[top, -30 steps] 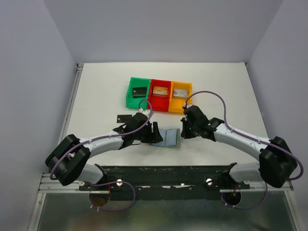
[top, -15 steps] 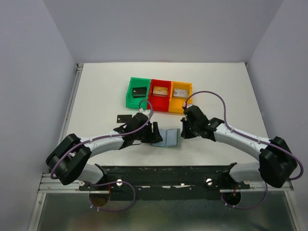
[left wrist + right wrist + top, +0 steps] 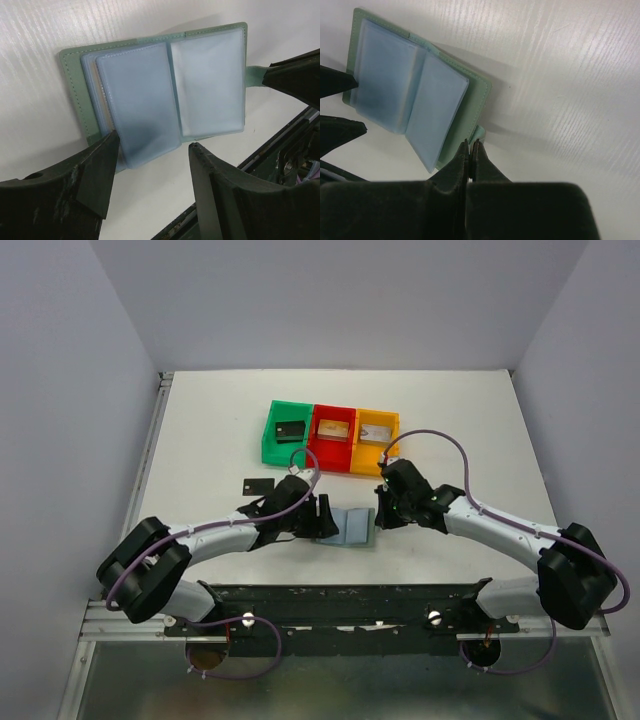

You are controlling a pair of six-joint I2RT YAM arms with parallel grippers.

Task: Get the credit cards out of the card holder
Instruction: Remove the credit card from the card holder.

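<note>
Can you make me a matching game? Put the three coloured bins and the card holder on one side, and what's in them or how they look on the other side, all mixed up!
Things:
1. green bin
2. red bin
3. yellow bin
4. card holder

Matches:
A. lying open, light blue inside
B. has a black card in it
C. has a silvery-grey card in it
D. has a golden-tan card in it

Right pairs: 1-B, 2-D, 3-C, 4-A.

One card holder (image 3: 355, 525), three bins (image 3: 333, 460), four credit cards (image 3: 257, 485).
</note>
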